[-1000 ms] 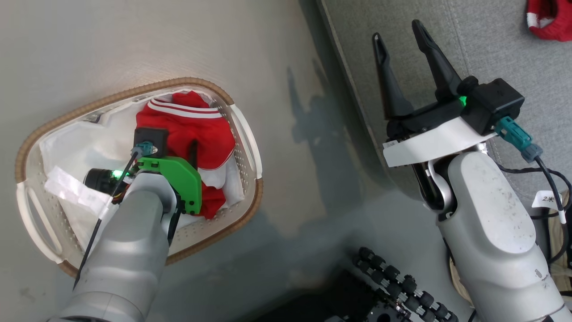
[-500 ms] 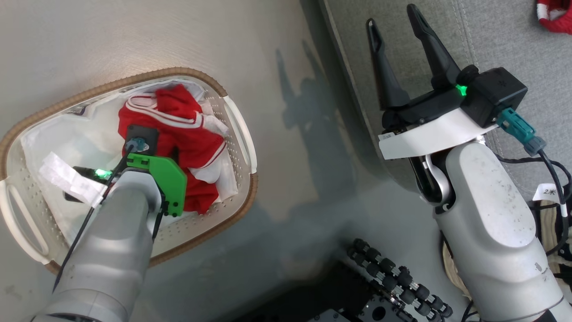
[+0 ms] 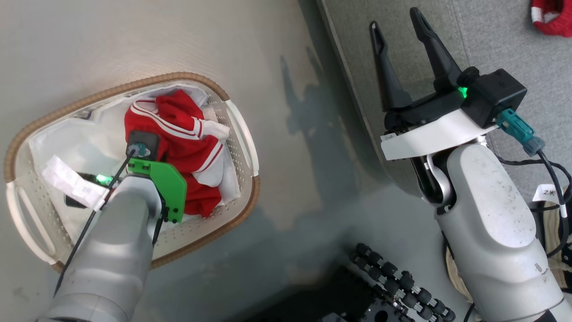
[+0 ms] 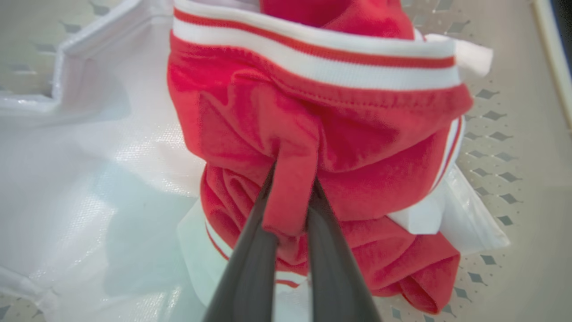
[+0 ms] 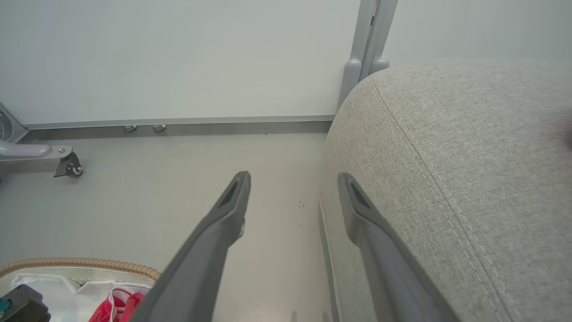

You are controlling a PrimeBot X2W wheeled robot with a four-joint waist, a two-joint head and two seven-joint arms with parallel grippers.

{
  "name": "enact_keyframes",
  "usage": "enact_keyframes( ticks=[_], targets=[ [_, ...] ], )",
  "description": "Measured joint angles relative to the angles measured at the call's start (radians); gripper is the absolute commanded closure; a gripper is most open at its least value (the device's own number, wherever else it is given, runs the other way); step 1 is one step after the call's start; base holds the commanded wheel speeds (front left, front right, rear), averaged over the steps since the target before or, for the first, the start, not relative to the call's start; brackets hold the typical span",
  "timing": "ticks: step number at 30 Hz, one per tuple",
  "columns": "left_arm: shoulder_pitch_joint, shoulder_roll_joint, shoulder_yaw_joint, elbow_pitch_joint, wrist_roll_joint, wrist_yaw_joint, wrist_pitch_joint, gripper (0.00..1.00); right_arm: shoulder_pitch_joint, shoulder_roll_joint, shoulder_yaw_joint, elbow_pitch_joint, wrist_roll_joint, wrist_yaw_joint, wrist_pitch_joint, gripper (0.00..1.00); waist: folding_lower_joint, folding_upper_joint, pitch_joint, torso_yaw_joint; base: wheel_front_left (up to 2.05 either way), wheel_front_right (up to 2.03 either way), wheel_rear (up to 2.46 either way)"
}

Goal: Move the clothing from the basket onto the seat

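**Q:** State of the left gripper (image 4: 292, 179)?

**A:** Clamped on the clothing (image 4: 357, 147). A raised red fold is pinched between the two dark fingers. The garment lies bunched on the white liner (image 3: 67, 138), in the end of the basket (image 3: 134, 85) nearer the seat (image 3: 491, 40). A ridge of cloth probably gives the fingers fabric on both sides without catching the liner.

**Q:** And the right gripper (image 3: 395, 20)?

**A:** Fingers apart, holding nothing, poised over the seat's left edge. It is judged to be parked clear of the lift path.

**Q:** What does each view contribute?

**A:** The left wrist view shows the pinch itself. In the head view the forearm and green bracket (image 3: 167, 188) cover it. The head view shows the layout: the basket on the floor (image 3: 134, 36) beside the seat, and another red garment (image 3: 552, 18) at the seat's far right corner. The right wrist view shows the seat's rounded edge and stitched seam.
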Motion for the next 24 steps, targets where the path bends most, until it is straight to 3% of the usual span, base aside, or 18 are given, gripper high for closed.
enact_keyframes(
  ticks=[13,24],
  targets=[
    [0.100,-0.038,0.004,-0.004,-0.049,-0.028,-0.141,1.00,0.060,0.001,-0.007,0.046,-0.037,0.000,0.000,0.00,0.0000,0.0000,-0.132,0.035,0.00,0.00,0.00],
    [0.181,-0.056,0.012,-0.071,-0.098,-0.043,-0.179,1.00,0.148,0.001,-0.015,0.093,-0.079,0.000,0.000,0.00,-0.0001,0.0000,-0.279,0.096,0.00,0.00,0.00]
  ],
)
